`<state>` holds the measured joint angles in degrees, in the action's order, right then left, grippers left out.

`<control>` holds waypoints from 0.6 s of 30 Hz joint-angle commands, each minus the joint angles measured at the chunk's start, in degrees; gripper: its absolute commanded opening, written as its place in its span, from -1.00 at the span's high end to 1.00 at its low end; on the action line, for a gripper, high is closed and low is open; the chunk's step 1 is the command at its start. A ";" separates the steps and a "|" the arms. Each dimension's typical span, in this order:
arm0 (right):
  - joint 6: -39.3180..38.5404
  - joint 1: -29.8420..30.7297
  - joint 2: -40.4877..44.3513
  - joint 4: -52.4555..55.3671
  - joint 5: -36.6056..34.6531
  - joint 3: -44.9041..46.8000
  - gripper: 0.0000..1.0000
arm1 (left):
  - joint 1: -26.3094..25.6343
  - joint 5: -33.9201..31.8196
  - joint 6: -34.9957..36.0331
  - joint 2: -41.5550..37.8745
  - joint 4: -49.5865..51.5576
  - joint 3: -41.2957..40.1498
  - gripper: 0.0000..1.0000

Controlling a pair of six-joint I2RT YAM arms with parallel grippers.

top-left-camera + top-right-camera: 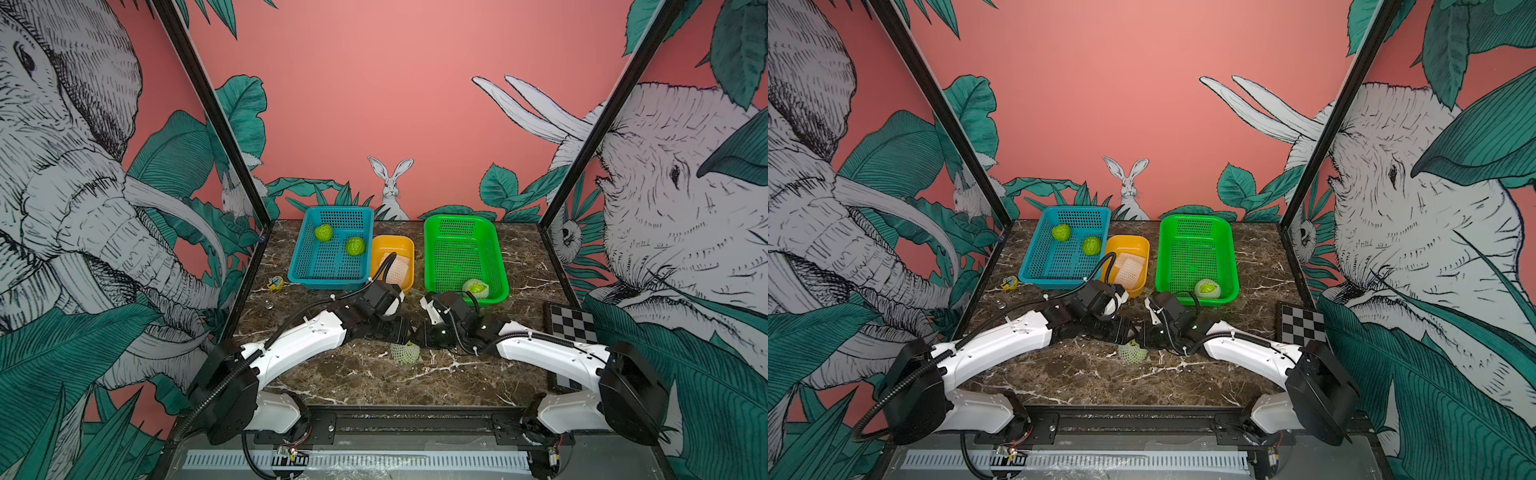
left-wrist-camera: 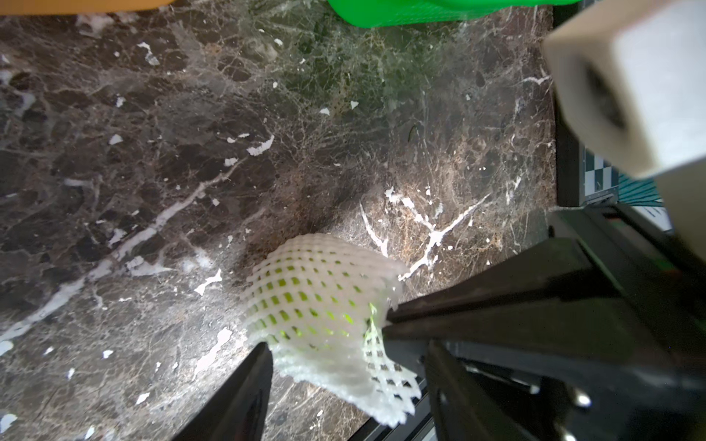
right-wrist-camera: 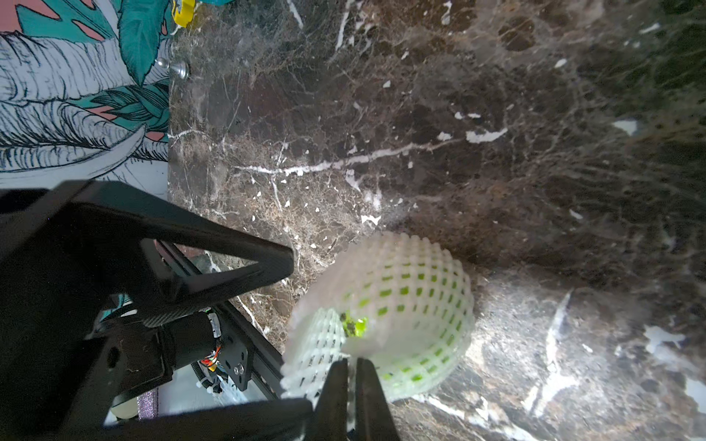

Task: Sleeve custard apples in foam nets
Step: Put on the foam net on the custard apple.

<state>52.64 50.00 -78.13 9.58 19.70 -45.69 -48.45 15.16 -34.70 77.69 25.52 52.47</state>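
A staged robot-testing booth: printed jungle mural walls (image 1: pixel 415 104), marble tabletop (image 1: pixel 374 378), checkerboard (image 1: pixel 571 322).

Blue basket (image 1: pixel 328 266), orange tub (image 1: pixel 392 241), green basket (image 1: pixel 457 249), checkerboard (image 1: pixel 571 322) on marble table (image 1: pixel 374 382).

We glimpse the bumpy green custard apple (image 3: pixel 355 326) only through the holes of its off-white foam mesh net (image 3: pixel 420 267). The small yellow object (image 1: pixel 275 283) near the left edge of the dark marble table (image 1: pixel 374 382) is too small for us to name.

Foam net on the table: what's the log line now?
custard apple: inside foam net | right jaws: shut on net rim | left jaws: open around net end
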 commanded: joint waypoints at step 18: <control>-6.59 0.98 -3.16 19.95 -9.15 -8.81 0.85 | -0.94 -6.38 4.32 0.54 9.02 1.76 0.51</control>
<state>49.10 50.26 -80.14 21.65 14.74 -52.47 -48.86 10.70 -31.79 78.28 30.92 52.56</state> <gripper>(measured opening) 0.075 0.241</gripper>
